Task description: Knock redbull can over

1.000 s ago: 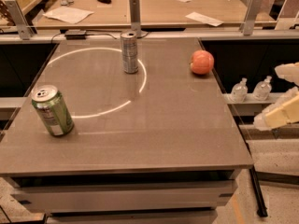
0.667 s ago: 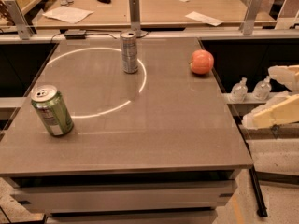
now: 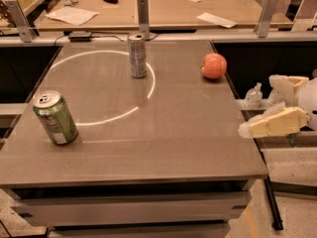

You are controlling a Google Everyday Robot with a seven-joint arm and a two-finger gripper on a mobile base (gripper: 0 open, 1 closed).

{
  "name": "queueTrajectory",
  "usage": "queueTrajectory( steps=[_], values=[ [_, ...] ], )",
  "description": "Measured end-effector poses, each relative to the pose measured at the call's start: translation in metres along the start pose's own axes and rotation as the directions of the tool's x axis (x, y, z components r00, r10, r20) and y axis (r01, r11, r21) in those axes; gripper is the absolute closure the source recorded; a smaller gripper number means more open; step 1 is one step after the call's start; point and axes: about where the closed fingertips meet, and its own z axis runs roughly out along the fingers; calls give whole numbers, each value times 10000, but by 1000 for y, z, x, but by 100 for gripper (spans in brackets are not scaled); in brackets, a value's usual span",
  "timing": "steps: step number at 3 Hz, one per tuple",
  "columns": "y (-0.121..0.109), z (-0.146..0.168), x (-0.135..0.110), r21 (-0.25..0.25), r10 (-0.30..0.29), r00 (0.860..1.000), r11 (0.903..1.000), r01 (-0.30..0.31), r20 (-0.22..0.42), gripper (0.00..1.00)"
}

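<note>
Item 1. Flat grey-brown rectangular table [image 3: 163, 148], pale drawer-like front below its near edge. It carries all three loose items listed here.

Item 2. Wide green metal can [image 3: 55, 118] with silver pull-tab top. It stands on the near-left part of the table, close to the left edge, and looks slightly tilted. It is well apart from the other items.

Item 3. Gripper [image 3: 260, 105], cream-coloured, at the right side of the view. It is off the table, beyond its right edge and level with the middle of the tabletop. The two fingers [image 3: 277, 124] stand apart: the lower one points left toward the table edge and the upper one sits higher and further back. Neither touches any can. A white rounded arm part shows at the frame's right border.

Item 4. Thin bright ring of light [image 3: 114, 118] lying on the tabletop, left of centre.

Item 5. Tall slim silver-grey redbull can [image 3: 137, 56] with faint bluish markings. It stands upright on the far-centre part of the table, at the far right arc of the ring. It is well apart from the gripper.

Item 6. Round orange-red apple [image 3: 214, 66], far right on the table, near the right edge.

Item 7. Light wooden desk [image 3: 168, 14] behind the table. On it lie white paper sheets [image 3: 73, 15], and grey metal posts [image 3: 143, 11] stand along its front.
</note>
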Motion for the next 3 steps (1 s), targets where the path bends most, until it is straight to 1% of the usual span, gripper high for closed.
queueTrajectory(
  steps=[1,2,3],
  values=[
    [1,20,-10,-520,-99,9979,9986,132,634,0],
    [4,46,-27,-1580,-277,9833,9858,566,1796,0],
    [2,71,-39,-1955,-416,9749,9770,856,2187,0]
  ],
)
